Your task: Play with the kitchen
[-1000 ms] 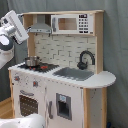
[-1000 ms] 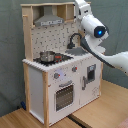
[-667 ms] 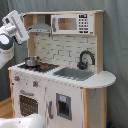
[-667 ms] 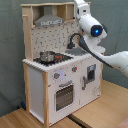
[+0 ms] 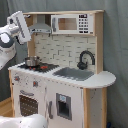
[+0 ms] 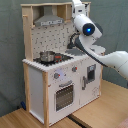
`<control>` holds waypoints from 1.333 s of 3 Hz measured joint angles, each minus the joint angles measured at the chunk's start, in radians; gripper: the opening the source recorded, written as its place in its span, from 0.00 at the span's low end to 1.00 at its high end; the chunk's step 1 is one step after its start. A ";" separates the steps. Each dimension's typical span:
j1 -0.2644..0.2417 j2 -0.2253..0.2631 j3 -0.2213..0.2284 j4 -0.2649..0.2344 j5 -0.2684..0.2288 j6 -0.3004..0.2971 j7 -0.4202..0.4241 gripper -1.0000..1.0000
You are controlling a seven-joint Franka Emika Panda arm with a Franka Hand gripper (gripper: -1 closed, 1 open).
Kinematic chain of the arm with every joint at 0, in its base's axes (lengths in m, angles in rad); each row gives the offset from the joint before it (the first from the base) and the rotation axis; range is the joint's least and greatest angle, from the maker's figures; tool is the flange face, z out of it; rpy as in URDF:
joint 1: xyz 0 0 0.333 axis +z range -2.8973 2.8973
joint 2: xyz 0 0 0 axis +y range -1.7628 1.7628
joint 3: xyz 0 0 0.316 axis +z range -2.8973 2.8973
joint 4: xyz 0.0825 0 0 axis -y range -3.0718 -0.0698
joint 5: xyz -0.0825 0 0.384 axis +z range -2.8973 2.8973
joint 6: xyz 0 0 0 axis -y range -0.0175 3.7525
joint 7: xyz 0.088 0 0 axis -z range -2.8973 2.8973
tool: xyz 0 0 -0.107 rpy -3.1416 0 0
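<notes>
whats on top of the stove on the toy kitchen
A small metal pot sits on the stove of the kitchen. Its inside is hidden by its wall in both exterior views.

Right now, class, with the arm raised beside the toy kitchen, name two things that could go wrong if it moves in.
1. The gripper is up by the grey hood; a careless sweep might knock the hood or the kitchen frame.
2. A small pot stands loose on the stove; a low pass could probably push it off.
</notes>
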 joint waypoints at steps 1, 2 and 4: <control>-0.044 0.003 0.001 0.050 0.000 -0.067 0.055 1.00; -0.093 0.006 0.001 0.100 0.000 -0.133 0.106 1.00; -0.221 0.028 0.005 0.191 0.000 -0.230 0.186 1.00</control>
